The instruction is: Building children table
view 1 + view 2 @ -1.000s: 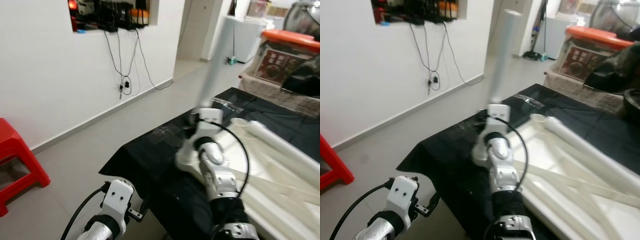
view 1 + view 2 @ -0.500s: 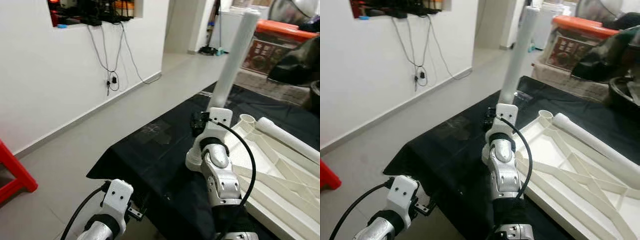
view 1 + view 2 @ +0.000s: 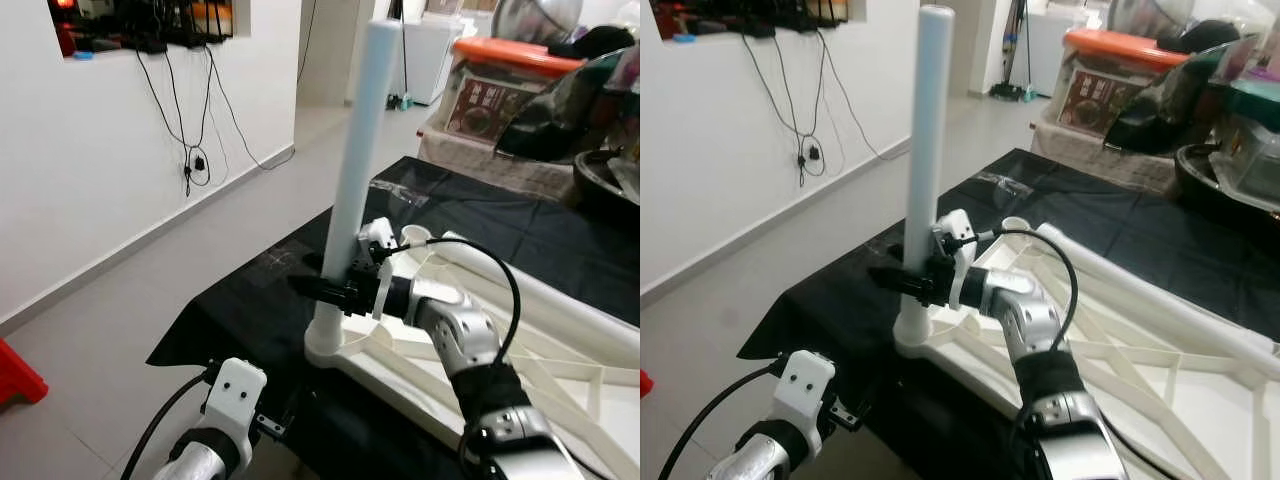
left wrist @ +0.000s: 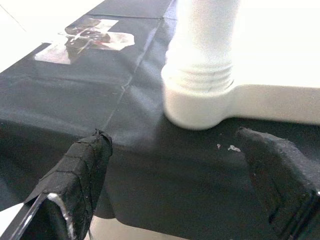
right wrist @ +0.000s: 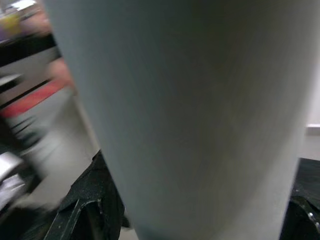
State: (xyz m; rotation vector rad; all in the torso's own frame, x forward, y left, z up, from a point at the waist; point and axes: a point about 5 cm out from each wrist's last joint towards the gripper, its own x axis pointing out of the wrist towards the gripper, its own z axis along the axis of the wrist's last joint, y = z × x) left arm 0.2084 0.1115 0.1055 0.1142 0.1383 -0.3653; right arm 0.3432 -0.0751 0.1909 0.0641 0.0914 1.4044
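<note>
Looking through the left eye view, you have the right end effector [image 3: 335,290] pinching the white table leg [image 3: 358,150] low on its shaft. The leg stands upright in the corner socket [image 3: 327,345] of the overturned white tabletop [image 3: 560,350], which lies on the black-draped surface [image 3: 250,300]. The tabletop's far side is cut off at the frame edge. A second leg [image 3: 560,305] lies along the tabletop's ribs. The left arm [image 3: 225,420] hangs low beside the surface's near corner; its fingers are in frame here.

Right eye view: same arrangement. The upright leg's top [image 3: 936,15] reaches nearly to the frame edge. Behind the surface, an orange-lidded box [image 3: 1110,70] and dark bundles are partly cropped.

Left wrist view: the left end effector [image 4: 185,185] is spread wide, holding nothing, its black fingers [image 4: 80,175] on either side of the socket, apart from it. The leg's threaded base [image 4: 202,82] sits in the socket; whether it is fully seated is hard to make out. A pale tape patch [image 4: 90,40] marks the cloth.

Right wrist view: the leg's shaft [image 5: 200,115] looms close and blurred; only finger edges [image 5: 95,200] are visible beside it.
</note>
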